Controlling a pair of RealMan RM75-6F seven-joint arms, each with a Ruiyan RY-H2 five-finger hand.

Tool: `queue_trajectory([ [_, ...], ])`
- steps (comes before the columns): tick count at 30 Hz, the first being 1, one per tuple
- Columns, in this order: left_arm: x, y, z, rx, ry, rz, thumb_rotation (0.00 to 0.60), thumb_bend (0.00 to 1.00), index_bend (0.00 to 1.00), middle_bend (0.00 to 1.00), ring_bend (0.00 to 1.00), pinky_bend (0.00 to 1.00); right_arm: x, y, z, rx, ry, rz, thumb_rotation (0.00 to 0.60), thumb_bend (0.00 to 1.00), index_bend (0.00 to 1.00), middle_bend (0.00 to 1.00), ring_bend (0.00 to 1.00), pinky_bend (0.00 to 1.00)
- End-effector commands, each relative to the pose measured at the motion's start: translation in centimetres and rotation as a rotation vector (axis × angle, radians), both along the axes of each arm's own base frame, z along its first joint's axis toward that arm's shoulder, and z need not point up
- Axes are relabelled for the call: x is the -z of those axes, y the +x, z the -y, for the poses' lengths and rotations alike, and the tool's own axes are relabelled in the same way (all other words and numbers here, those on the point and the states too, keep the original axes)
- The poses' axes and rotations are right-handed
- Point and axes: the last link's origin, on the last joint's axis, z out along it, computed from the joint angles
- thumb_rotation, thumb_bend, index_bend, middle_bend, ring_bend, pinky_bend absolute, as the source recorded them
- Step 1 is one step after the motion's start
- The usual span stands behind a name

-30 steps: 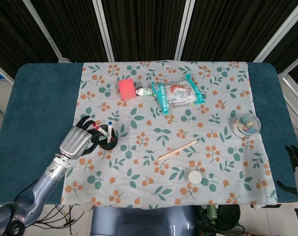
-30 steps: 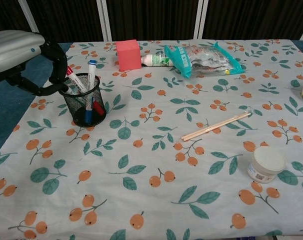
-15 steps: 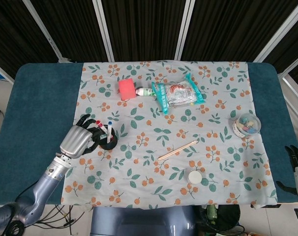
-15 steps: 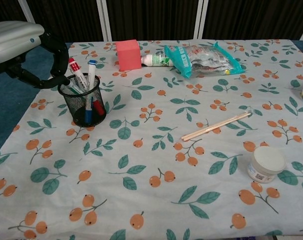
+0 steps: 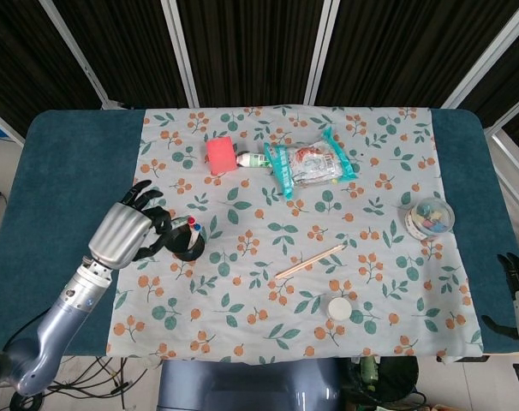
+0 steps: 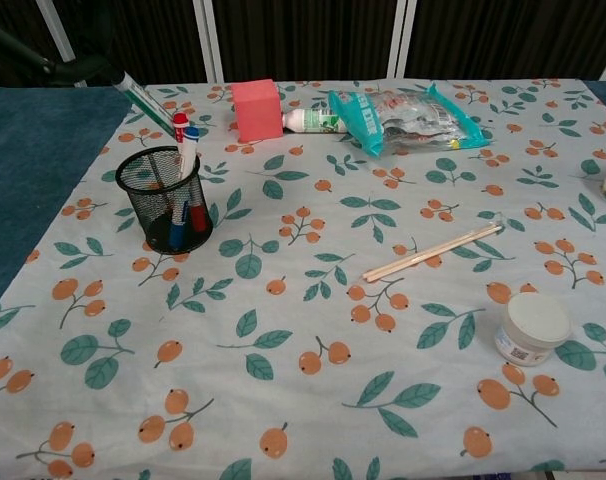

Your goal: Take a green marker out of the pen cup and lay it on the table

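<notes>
One green marker (image 6: 143, 103) gripped in the left hand (image 5: 122, 234), held tilted in the air above and just left of the pen cup (image 6: 165, 199), tip clear of the rim; fingertips (image 6: 88, 70) closed on its upper end at the far left of the chest view. In the black mesh cup, standing on the floral cloth (image 6: 283, 330) near the left edge: a red-capped marker (image 6: 181, 125) and a blue-capped one (image 6: 190, 140) leaning together. Further right, at the far side: a pink block (image 6: 256, 108), with a white bottle (image 6: 311, 121) lying just beside it and a teal snack bag (image 6: 403, 115) touching the bottle's right end. Near the middle right: a pair of wooden chopsticks (image 6: 433, 251) lying slantwise; nearer, a small white jar (image 6: 528, 328). At the right edge: a clear tub (image 5: 430, 217) of coloured bits; off the table's near right corner, the right hand (image 5: 516, 278), dark fingers apart, holding nothing.
</notes>
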Motion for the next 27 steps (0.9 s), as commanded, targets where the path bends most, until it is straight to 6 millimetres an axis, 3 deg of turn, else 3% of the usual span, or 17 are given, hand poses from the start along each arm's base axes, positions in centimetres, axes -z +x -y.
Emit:
queue_trajectory([
  [1, -1.7, 0.3, 0.1, 0.018, 0.025, -0.008, 0.600, 0.40, 0.60, 0.60, 0.22, 0.14, 0.0, 0.0, 0.0, -0.001, 0.000, 0.000, 0.600, 0.05, 0.08, 0.09, 0.14, 0.17],
  [9, -5.9, -1.8, -1.1, -0.016, 0.111, -0.033, 0.600, 0.40, 0.60, 0.60, 0.23, 0.14, -0.1, 0.0, -0.1, 0.001, -0.001, -0.003, 0.600, 0.05, 0.08, 0.09, 0.14, 0.17],
  [14, -7.8, -5.0, -2.2, -0.094, 0.151, -0.058, 0.600, 0.40, 0.60, 0.60, 0.23, 0.15, 0.1, 0.0, 0.0, 0.002, 0.001, -0.007, 0.600, 0.05, 0.08, 0.09, 0.14, 0.17],
  [20, -6.4, -8.6, -2.2, -0.169, 0.113, -0.076, 0.600, 0.40, 0.60, 0.60, 0.23, 0.15, 0.3, 0.1, 0.0, 0.002, 0.010, -0.015, 0.600, 0.05, 0.08, 0.09, 0.14, 0.17],
  [27, -3.0, -9.5, -2.3, -0.158, 0.056, -0.058, 0.600, 0.40, 0.60, 0.60, 0.23, 0.15, 0.4, 0.2, 0.0, 0.004, 0.011, -0.018, 0.600, 0.05, 0.08, 0.09, 0.14, 0.17],
])
